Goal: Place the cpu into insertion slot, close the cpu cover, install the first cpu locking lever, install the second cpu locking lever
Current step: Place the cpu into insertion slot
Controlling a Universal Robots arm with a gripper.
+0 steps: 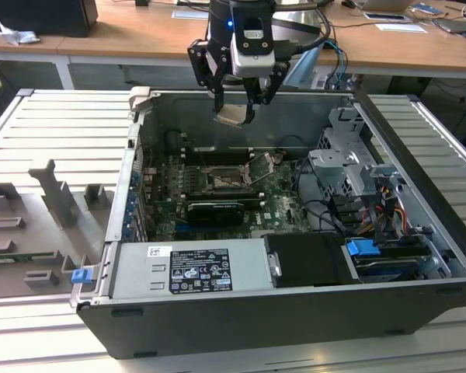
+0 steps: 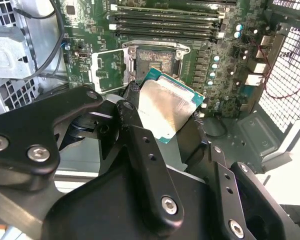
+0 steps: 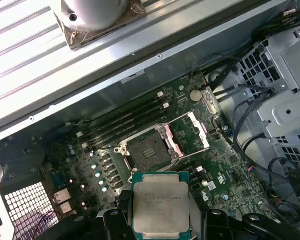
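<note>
Cpu (image 1: 233, 116) sits clamped in the claw (image 1: 234, 112), at twelve o'clock from the bare socket (image 1: 220, 179) in the exterior view. The cpu cover (image 1: 262, 165) stands open at its three o'clock.

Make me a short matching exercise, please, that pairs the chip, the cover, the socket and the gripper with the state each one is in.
Things:
1. chip
2. cover
3. socket
4. gripper

States:
A. swung open beside the socket
B. empty and uncovered
C. shut on the chip
D. held aloft above the socket

Pairs: 1-D, 2-A, 3-B, 4-C
</note>
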